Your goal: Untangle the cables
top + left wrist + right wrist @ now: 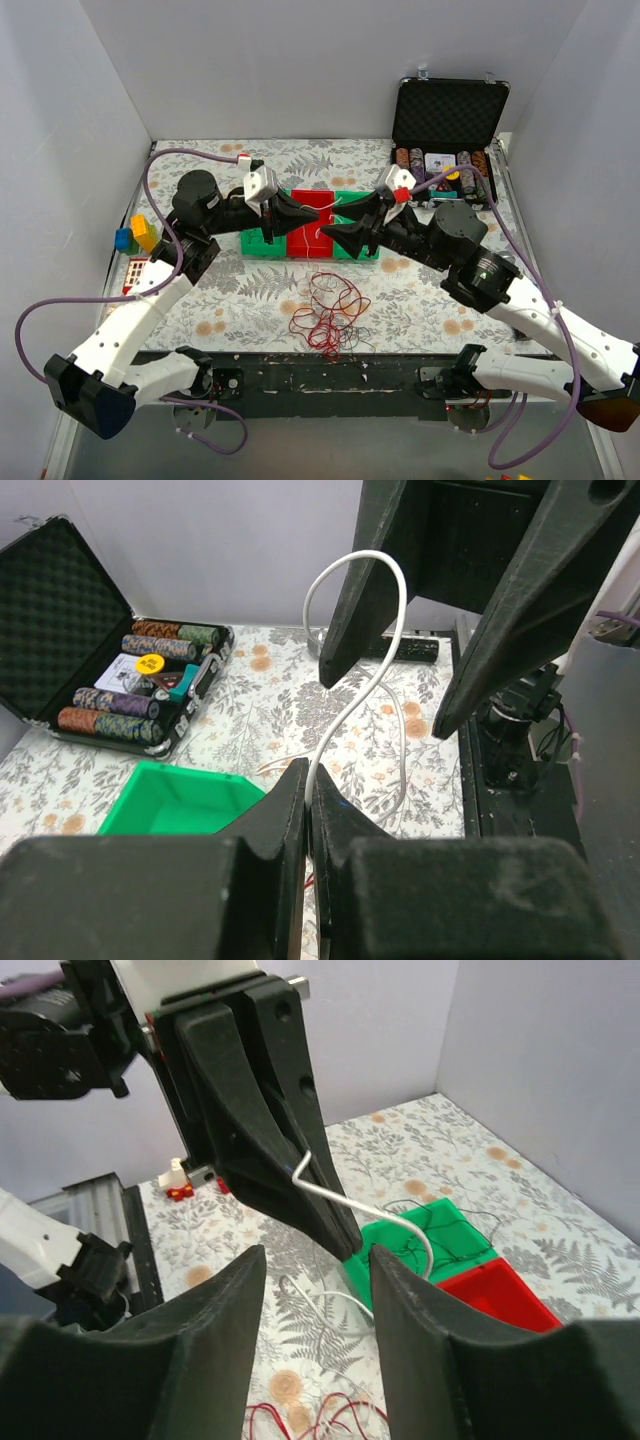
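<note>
A whitish cable (326, 214) hangs between my two grippers above the green and red bins (262, 243). My left gripper (316, 212) is shut on it; the left wrist view shows the strand (352, 695) pinched between the jaws (308, 776) and looping upward. My right gripper (332, 233) is open and faces the left one, the loop passing around one of its fingers. The right wrist view (315, 1252) shows the same strand (385, 1210). A tangle of red cables (330, 308) lies on the table in front. Dark thin strands (452, 1222) lie in the green bin.
An open black case of poker chips (445, 165) stands at the back right. Coloured blocks (135, 236) sit at the left edge. The red bin compartment (495, 1292) adjoins the green one (400, 1245). White walls close in the table.
</note>
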### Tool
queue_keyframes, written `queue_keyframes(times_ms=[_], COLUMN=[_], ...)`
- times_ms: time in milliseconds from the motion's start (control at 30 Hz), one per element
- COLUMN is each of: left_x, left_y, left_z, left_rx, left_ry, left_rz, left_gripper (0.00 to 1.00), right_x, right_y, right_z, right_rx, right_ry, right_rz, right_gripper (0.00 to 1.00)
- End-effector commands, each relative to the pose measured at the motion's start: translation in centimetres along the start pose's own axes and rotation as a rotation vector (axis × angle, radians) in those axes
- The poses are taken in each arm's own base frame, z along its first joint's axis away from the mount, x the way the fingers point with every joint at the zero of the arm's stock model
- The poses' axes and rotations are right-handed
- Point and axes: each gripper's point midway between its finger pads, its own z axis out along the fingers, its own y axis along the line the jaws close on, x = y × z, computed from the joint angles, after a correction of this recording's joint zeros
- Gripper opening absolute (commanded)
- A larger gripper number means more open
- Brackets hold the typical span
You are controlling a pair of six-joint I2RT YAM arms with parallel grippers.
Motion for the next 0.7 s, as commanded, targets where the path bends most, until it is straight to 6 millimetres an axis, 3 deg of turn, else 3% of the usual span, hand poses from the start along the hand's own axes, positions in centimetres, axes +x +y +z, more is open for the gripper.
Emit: queue_keyframes(times_ms=[0,67,133,267,333,433,567,667], left_x=[-1.7,-3.1,-4.8,-8.5,-9.6,-10.6,-11.5,-11.6], left_y=[0.6,1.6,2.6,2.9,2.8,2.1,1.5,1.5], left_z=[-0.4,-0.3,-0.3,-0.4,-0.3,-0.4,-0.6,-0.6], left_rx=[-0.051,-0.096,-0.14,-0.153,-0.142,-0.113,-0.099,-0.099], left_ry=[0.0,-0.018,-0.041,-0.077,-0.074,-0.074,-0.083,-0.083], left_rz=[0.075,0.12,0.169,0.233,0.229,0.226,0.226,0.228], left_gripper=[0.0,0.0,0.0,0.0,0.0,0.0,0.0,0.0], right_x=[0.5,1.8,4.7,10.1,11.2,11.6,9.4,8.0], right_y=[-0.7,-0.3,-0.6,-1.9,-2.1,-2.3,-3.3,-2.4], right_z=[-1.4,-1.8,-2.2,-2.5,-2.2,-1.5,-0.6,0.3], right_rx=[0.058,0.038,0.059,0.132,0.138,0.139,0.17,0.106], right_ry=[0.01,0.041,0.12,0.213,0.205,0.153,-0.02,-0.085], right_rz=[-0.001,0.006,0.027,0.062,0.068,0.057,0.002,-0.035], right_gripper=[0.59,0.69,0.86,0.88,0.88,0.89,0.9,0.9])
